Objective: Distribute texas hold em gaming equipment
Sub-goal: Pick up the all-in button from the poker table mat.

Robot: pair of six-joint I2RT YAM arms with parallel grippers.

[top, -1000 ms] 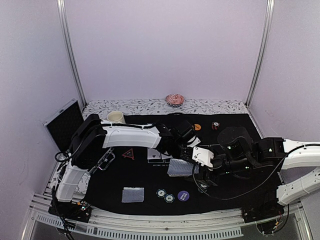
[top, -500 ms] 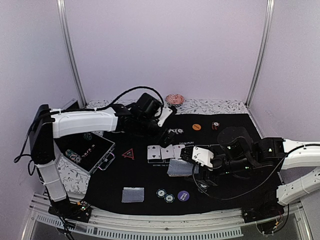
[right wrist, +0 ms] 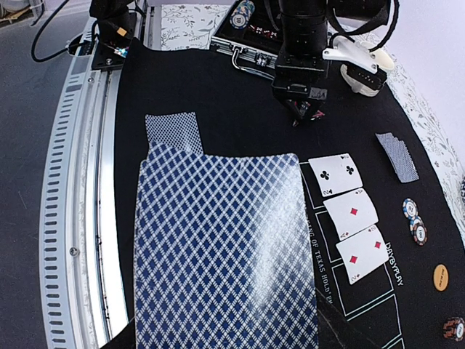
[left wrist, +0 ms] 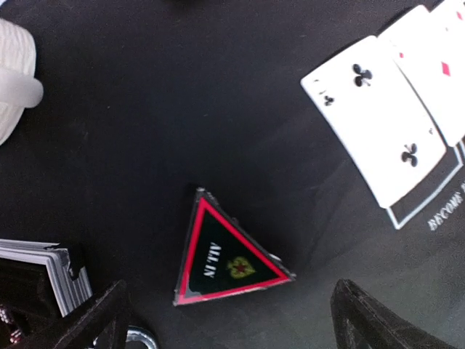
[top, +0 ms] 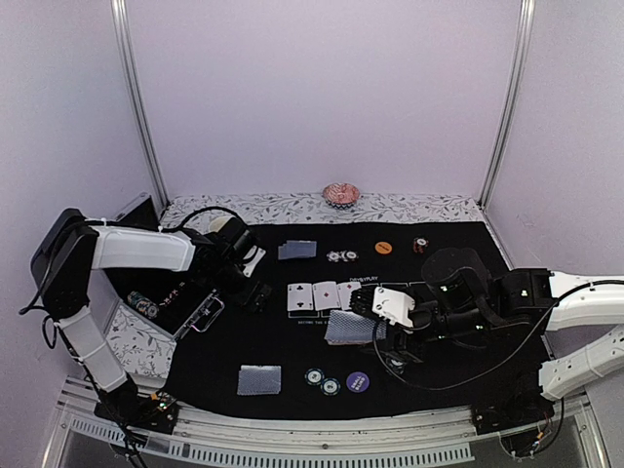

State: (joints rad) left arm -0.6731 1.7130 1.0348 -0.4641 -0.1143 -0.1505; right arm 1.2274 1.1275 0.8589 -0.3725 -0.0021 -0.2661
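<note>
The red-outlined black triangle [left wrist: 229,258] lies on the black mat, directly between the spread fingers [left wrist: 102,320] of my left gripper [left wrist: 236,327], which hovers open over it [top: 255,292]. My right gripper [top: 366,317] is shut on a blue-backed deck of cards [right wrist: 225,247] at mid-mat. Three face-up cards [top: 325,295] lie in a row beside the deck. Face-down cards rest near the front [top: 258,379] and at the back [top: 297,251]. There are chips [top: 322,381] and a purple button [top: 358,381] in front, more chips [top: 341,256] and an orange button [top: 384,248] behind.
An open black case [top: 175,302] holding chips and cards sits at the left, close to my left gripper. The cream mug [top: 226,226] stands behind the left arm. A pink dish [top: 340,193] sits on the floral cloth at the back. A small chip stack [top: 420,245] stands back right.
My left gripper has opened and swung from mid-mat past the back to the left, over the triangle. Face-down cards now show at the back. The right arm has not moved.
</note>
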